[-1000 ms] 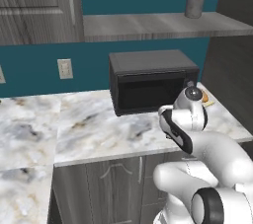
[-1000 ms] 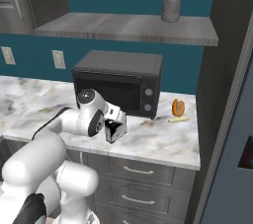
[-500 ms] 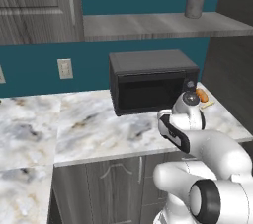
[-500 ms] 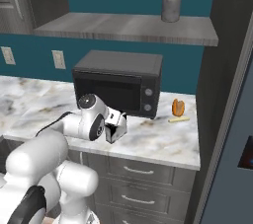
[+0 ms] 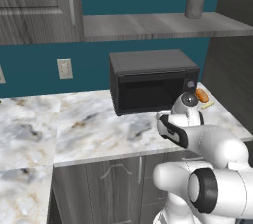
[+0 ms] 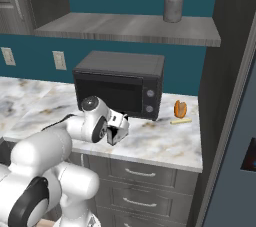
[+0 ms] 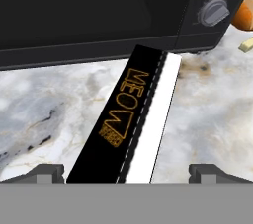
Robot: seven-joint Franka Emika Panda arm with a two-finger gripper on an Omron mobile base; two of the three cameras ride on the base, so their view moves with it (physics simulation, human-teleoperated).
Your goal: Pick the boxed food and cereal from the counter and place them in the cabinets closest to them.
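Note:
The boxed food [image 7: 129, 119] is a narrow black box with gold lettering and a white face. In the hand view it runs from between my finger tips up toward the microwave [image 7: 99, 11]. My gripper [image 7: 127, 171] is open, one tip on each side of the box with a gap to it. From the right base view the gripper [image 6: 115, 133] hangs low over the counter [image 6: 165, 141] in front of the microwave [image 6: 120, 83]. The cereal is out of view. A cabinet door [image 5: 34, 6] hangs at the upper left.
An orange food item [image 6: 179, 108] and a pale stick [image 6: 180, 120] lie right of the microwave. A shelf [image 6: 130, 27] above carries a grey jar [image 6: 173, 3]. A tall dark panel [image 6: 225, 71] and the blue-grey fridge [image 6: 240, 161] close the right side.
The arm has sunk a little and eased toward the microwave front. The jaws have stayed open.

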